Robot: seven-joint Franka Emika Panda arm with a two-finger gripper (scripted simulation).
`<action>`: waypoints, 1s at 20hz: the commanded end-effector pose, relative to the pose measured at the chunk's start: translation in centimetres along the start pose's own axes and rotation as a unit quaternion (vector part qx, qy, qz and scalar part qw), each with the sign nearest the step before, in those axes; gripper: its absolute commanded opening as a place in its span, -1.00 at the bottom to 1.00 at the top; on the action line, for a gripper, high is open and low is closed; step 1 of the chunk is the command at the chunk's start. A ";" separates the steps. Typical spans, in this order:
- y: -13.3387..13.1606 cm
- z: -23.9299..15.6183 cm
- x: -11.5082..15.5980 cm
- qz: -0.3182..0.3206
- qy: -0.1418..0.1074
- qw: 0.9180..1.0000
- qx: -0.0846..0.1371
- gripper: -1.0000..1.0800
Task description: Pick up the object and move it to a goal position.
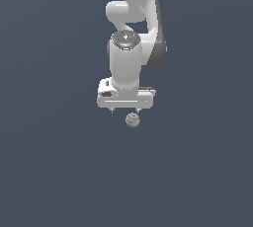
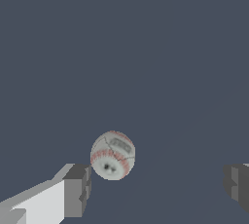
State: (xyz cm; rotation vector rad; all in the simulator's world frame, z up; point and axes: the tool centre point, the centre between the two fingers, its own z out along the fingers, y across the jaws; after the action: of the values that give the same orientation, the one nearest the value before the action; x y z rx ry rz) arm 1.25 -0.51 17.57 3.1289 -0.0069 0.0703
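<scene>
The object is a tiny round ball, grey-beige with reddish streaks, lying on the dark grey floor. It also shows in the wrist view. My white gripper hangs straight down just above it, with the ball showing right below the hand. In the wrist view my gripper is open and empty, its jaws wide apart. The ball sits near one grey fingertip and far from the other fingertip. Nothing touches the ball.
A plain dark grey floor fills both views. The white arm rises behind the hand toward the top of the exterior view.
</scene>
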 end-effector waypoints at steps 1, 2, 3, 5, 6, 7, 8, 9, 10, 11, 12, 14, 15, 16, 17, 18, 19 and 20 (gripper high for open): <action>0.0 0.0 0.0 0.000 0.000 1.000 0.000 0.92; 0.0 0.0 0.0 -0.001 0.001 1.000 0.000 0.92; 0.0 -0.1 0.1 -0.002 0.002 1.000 -0.001 0.92; 0.1 -0.4 0.6 -0.007 0.008 1.000 -0.003 0.92; 0.2 -0.6 0.9 -0.011 0.012 1.000 -0.004 0.92; 0.2 -0.8 1.1 -0.015 0.016 1.000 -0.005 0.92; 0.3 -1.0 1.3 -0.017 0.019 1.000 -0.006 0.92; 0.3 -1.1 1.5 -0.019 0.021 1.000 -0.007 0.92; 0.3 -1.1 1.5 -0.020 0.021 1.000 -0.007 0.92; 0.3 -1.1 1.5 -0.019 0.021 1.000 -0.007 0.92; 0.3 -1.0 1.4 -0.019 0.020 1.000 -0.007 0.92; 0.3 -1.0 1.4 -0.019 0.020 1.000 -0.007 0.92; 0.3 -1.0 1.4 -0.021 0.020 1.000 -0.007 0.92; 0.2 -0.9 1.4 -0.023 0.020 1.000 -0.007 0.92; 0.2 -0.9 1.4 -0.026 0.020 0.999 -0.007 0.92; 0.2 -0.8 1.3 -0.030 0.019 0.999 -0.007 0.92; 0.1 -0.6 1.2 -0.034 0.019 0.999 -0.007 0.92; 0.1 -0.5 1.2 -0.039 0.018 0.999 -0.007 0.92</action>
State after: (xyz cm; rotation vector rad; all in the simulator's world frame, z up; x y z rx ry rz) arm 2.48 -0.65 18.32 3.1108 0.0953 0.1280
